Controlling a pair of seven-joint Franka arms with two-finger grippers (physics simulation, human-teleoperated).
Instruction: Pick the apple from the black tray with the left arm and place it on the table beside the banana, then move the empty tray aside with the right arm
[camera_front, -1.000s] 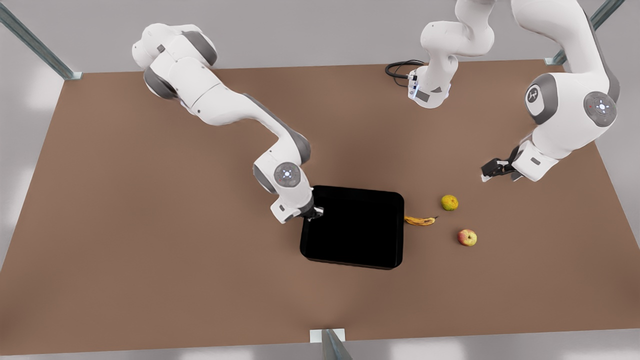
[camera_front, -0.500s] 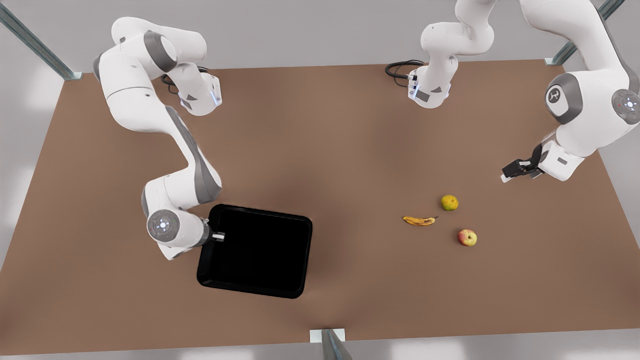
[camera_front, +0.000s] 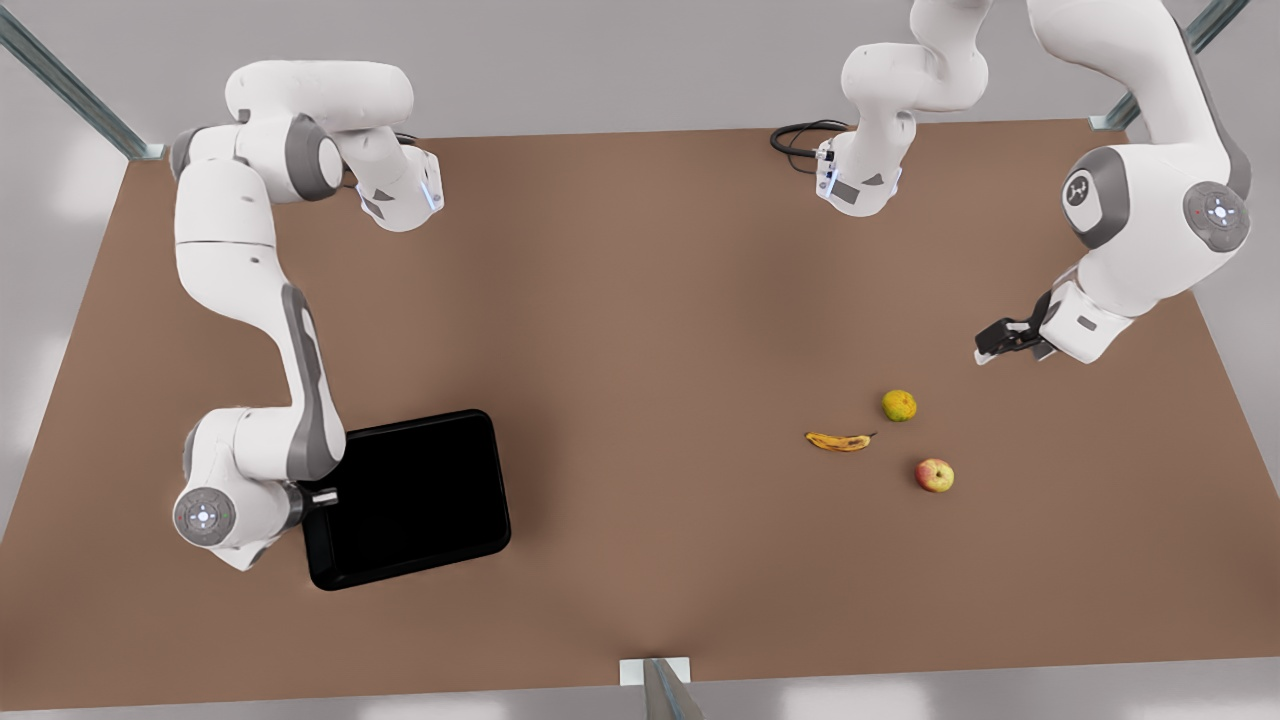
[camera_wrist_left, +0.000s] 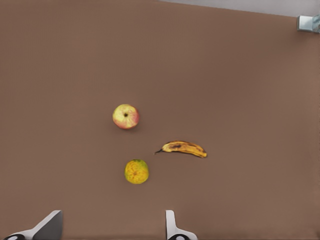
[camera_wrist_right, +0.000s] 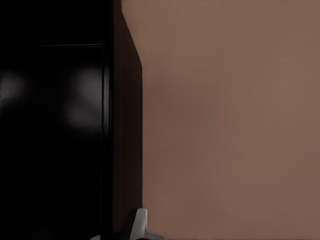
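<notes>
The empty black tray (camera_front: 410, 500) (camera_wrist_right: 50, 125) lies far to the front view's left on the brown table (camera_front: 650, 300). My right gripper (camera_front: 325, 495) (camera_wrist_right: 117, 232) is shut on the tray's rim at the edge facing that arm. The apple (camera_front: 934, 475) (camera_wrist_left: 125, 116) rests on the table to the front view's right, a short way from the banana (camera_front: 839, 441) (camera_wrist_left: 184, 148). My left gripper (camera_front: 1000, 340) (camera_wrist_left: 111, 230) hangs open and holds nothing, above the table beyond the fruits.
A yellow-green citrus fruit (camera_front: 899, 405) (camera_wrist_left: 136, 171) sits close to the banana and the apple. A black cable (camera_front: 800, 135) loops at the far arm base. Grey posts stand at the corners and at the front edge (camera_front: 655, 685).
The right arm has carried the tray by its rim from the table's middle far to the front view's left, away from the banana. The left gripper drifted slightly. The fruits have not moved.
</notes>
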